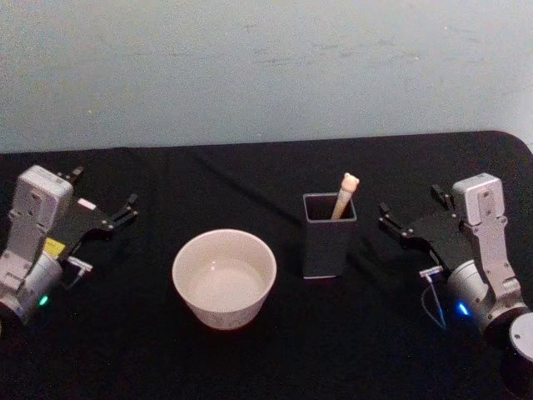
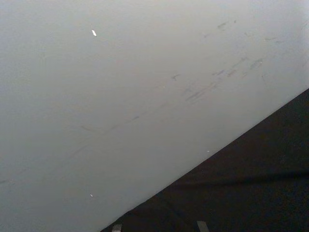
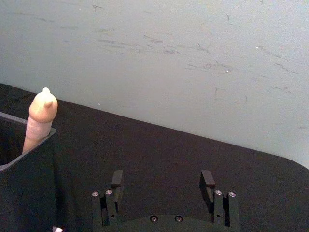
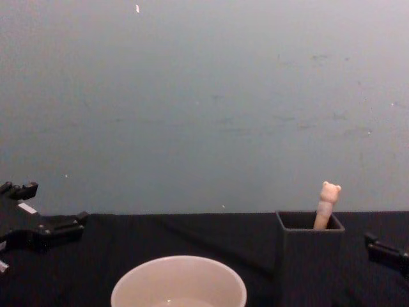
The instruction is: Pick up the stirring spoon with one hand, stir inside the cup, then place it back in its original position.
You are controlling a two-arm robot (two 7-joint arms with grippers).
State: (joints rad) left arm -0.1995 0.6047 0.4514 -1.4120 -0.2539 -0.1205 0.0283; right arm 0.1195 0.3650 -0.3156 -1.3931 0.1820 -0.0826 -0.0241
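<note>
A pale wall (image 1: 250,67) rises behind a table (image 1: 250,358) draped in black cloth, and everything on it is easiest placed against the dark grey square holder (image 1: 329,237) standing a little right of the middle. Just to the left of the holder, apart from it, sits the cup (image 1: 224,277), wide, round and cream-white with a thin rim, clearly broader than the holder; in the chest view its lower part is cut off by the frame edge. Well to the left of the holder, beyond the cup, the left gripper (image 1: 104,200) rests low over the cloth with its black fingers spread apart and nothing between them. To the right of the holder, near but not touching it, the right gripper (image 1: 412,212) lies likewise, its two fingers (image 3: 117,180) parted and empty in the right wrist view. The stirring spoon (image 1: 344,197) stands inside the holder, leaning toward its right rear corner; only the beige handle with the small bear head rises above the rim, while the neck and bowl are hidden within the holder's walls. The bear's features are too small to make out.
</note>
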